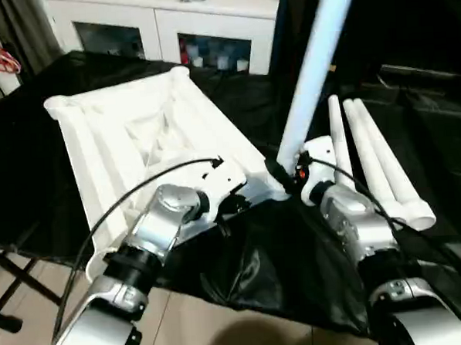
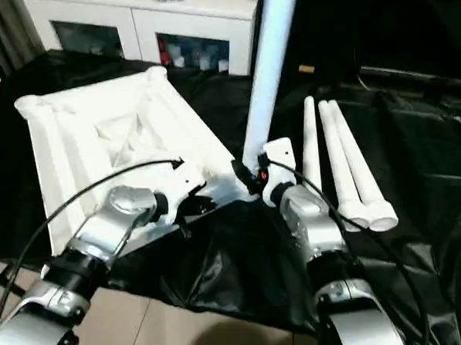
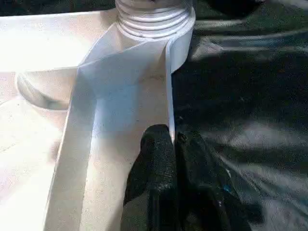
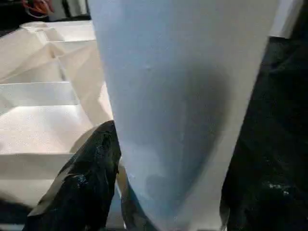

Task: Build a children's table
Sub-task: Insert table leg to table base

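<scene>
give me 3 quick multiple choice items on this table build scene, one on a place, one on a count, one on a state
1. Where do the loose legs lie?
A. on the black cloth at the top's right
B. on the cabinet
C. inside the top

2. How many loose legs lie there?
A. one
B. three
C. five

3. How does the fourth leg stand?
A. flat on the floor
B. upright at the table top's near right corner
C. across the top

Answers: 1 A, they rest on the cloth beside the top. 2 B, three lie side by side. 3 B, it rises from the corner socket by the right gripper.
</scene>
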{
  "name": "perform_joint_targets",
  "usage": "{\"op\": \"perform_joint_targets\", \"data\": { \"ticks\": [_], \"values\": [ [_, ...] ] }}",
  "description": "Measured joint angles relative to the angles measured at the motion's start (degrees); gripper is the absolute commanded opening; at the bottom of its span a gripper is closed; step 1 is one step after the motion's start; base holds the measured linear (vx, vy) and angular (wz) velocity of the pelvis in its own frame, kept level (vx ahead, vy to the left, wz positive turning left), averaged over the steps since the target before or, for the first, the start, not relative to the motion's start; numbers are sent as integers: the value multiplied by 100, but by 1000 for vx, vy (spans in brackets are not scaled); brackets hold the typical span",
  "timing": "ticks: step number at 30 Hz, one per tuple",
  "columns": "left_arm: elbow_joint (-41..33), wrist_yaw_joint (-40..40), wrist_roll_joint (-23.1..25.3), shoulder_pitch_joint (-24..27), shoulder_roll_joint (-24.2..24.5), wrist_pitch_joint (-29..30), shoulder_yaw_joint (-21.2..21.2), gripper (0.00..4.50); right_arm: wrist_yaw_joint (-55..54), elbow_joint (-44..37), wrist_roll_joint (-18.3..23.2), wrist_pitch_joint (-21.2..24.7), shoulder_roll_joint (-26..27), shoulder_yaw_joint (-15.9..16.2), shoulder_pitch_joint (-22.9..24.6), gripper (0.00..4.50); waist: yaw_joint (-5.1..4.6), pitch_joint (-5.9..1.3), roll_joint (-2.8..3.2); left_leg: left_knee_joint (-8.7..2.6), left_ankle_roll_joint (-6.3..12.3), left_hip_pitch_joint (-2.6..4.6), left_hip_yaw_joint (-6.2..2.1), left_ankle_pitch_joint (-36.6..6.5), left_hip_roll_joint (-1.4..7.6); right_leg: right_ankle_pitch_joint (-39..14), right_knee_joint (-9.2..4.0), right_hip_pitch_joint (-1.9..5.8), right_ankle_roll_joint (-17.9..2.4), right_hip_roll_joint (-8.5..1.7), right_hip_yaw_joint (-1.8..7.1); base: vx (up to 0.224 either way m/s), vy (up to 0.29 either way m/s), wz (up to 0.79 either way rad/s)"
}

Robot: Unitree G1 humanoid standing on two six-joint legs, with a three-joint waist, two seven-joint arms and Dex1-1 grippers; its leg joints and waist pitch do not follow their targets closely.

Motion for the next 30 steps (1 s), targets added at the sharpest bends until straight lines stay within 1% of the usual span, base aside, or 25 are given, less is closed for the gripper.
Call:
{"op": "perform_joint_targets", "data": {
  "ticks": [2,3,7,9,11,12,15,20,25,26,27,28,30],
  "values": [
    [-55,-198,-38,34,115,-68,-10,0,357,-232,93,70,-122,27,160,299,22,4,5,0,22,-10,0,13,0,0,-1,-8,0,0,-1,0,0,0],
    [-69,-346,-92,46,192,-127,-16,0,631,-379,139,158,-264,104,234,299,31,6,9,0,31,-21,0,19,0,1,-2,-15,1,0,-2,0,0,0],
    [-89,-561,-135,55,287,-220,-26,0,948,-560,165,256,-397,154,309,299,46,6,9,3,46,-54,0,29,0,5,4,-44,7,-3,-7,0,0,0],
    [-88,-743,-146,74,368,-388,-61,0,1179,-692,158,273,-565,285,374,299,63,7,11,4,48,-60,0,30,0,5,4,-49,7,-4,-9,0,0,0],
    [-88,-1222,-219,98,571,-662,-141,0,1790,-1071,143,334,-981,559,575,299,116,11,18,4,50,-65,0,29,0,5,2,-52,8,-4,-11,0,0,0],
    [-88,-1412,-262,124,648,-747,-145,0,2020,-1216,143,385,-1073,620,649,299,137,10,18,4,51,-64,0,29,0,5,5,-52,8,-4,-11,0,0,0],
    [-98,-1757,-318,160,716,-858,-200,0,2380,-1336,158,496,-1118,731,769,299,197,9,23,9,51,-65,1,30,3,6,13,-53,8,-6,-15,0,0,0],
    [-164,-2066,-368,182,755,-938,-367,0,2709,-1693,42,515,-1386,1040,883,299,196,10,37,26,51,-61,1,31,4,8,20,-44,10,-8,-14,0,0,0],
    [-216,-2176,-381,207,777,-969,-439,0,2853,-1856,-7,528,-1461,1166,971,299,185,11,39,31,54,-52,1,34,5,9,24,-33,11,-8,-14,0,0,0],
    [-215,-2196,-381,207,777,-985,-440,0,2855,-1898,-12,546,-1482,1186,984,286,185,11,39,33,54,-53,1,34,5,10,24,-33,11,-8,-14,0,0,0],
    [-211,-2215,-379,207,779,-1005,-441,0,2857,-1934,-12,586,-1501,1202,993,286,187,11,39,33,54,-54,1,34,5,10,23,-32,11,-8,-14,0,0,0],
    [-209,-2230,-378,207,781,-1030,-443,0,2867,-1964,-12,613,-1513,1204,1004,265,189,11,39,33,54,-55,1,34,5,10,22,-33,11,-8,-14,0,0,0],
    [-169,-2253,-378,206,782,-1105,-444,0,2882,-2063,10,706,-1534,1203,1051,260,198,11,39,33,55,-55,1,33,5,9,21,-33,11,-8,-15,0,0,0]
  ]
}}
